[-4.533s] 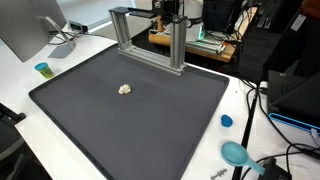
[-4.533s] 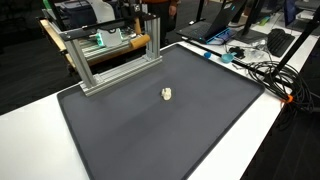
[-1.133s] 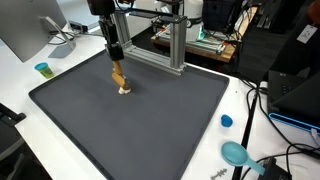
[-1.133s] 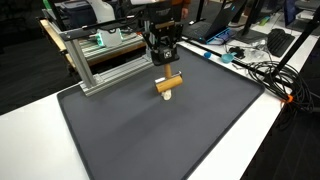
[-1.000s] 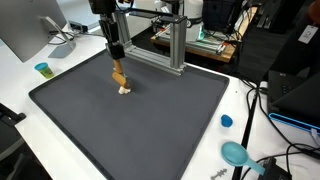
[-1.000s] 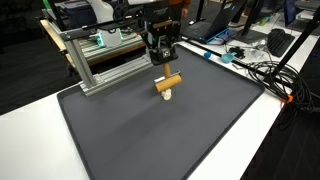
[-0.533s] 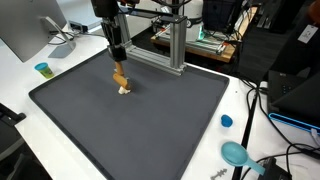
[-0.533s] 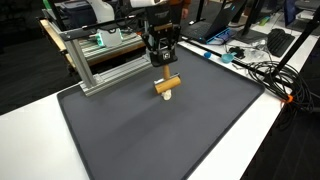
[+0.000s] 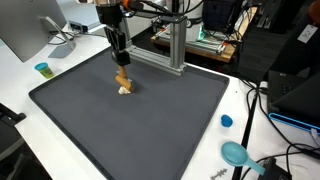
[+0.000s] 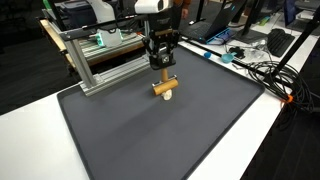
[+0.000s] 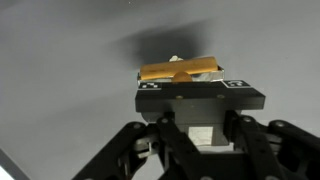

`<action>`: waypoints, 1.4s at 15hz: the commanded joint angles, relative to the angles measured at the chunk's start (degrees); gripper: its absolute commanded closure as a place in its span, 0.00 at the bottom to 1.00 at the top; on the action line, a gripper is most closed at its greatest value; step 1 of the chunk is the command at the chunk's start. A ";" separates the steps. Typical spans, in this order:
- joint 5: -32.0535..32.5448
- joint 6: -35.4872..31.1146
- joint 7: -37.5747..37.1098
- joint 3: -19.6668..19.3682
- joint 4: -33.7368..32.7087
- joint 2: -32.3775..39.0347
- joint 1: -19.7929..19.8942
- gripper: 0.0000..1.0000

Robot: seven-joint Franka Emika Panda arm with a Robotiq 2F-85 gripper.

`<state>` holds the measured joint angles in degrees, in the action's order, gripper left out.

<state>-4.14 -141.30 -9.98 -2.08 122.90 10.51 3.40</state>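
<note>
In the wrist view the gripper (image 11: 181, 80) is clenched on the handle of a short brown stick (image 11: 160, 71). The stick lies level and crosswise beyond the two fingers, and both its ends stick out. Just beyond it, at 12 o'clock, a bit of a small white lump (image 11: 176, 58) shows against the grey surface.

In both exterior views the arm comes straight down, and the stick is directly over the lump and very close to it. I cannot tell whether the two touch. The lump lies on a dark mat (image 10: 150, 140), a little toward 12 o'clock from the middle of the mat in this view. The mat covers most of the white counter (image 10: 262, 118).

I judge the progress as follows. The grasp is done, because the stick is held firmly by its handle and does not seem to rest on the mat. It is also already placed at the lump. The stick is not yet released, and the lump looks whole and is in its place on the mat.

Farther away, a metal frame (image 10: 110, 62) stands at the edge of the mat at 11 o'clock, and cables (image 10: 262, 68) lie at 2 o'clock. In an exterior view a small yellow-green cup (image 9: 43, 69) stands on the counter at 9 o'clock from the mat, and a blue scoop (image 9: 236, 153) lies at 4 o'clock.
</note>
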 commanded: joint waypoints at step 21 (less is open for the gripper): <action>2.35 4.63 -14.18 -2.58 -9.22 7.10 -3.47 0.78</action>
<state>-2.47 -138.35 -22.04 -3.62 116.81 16.00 0.52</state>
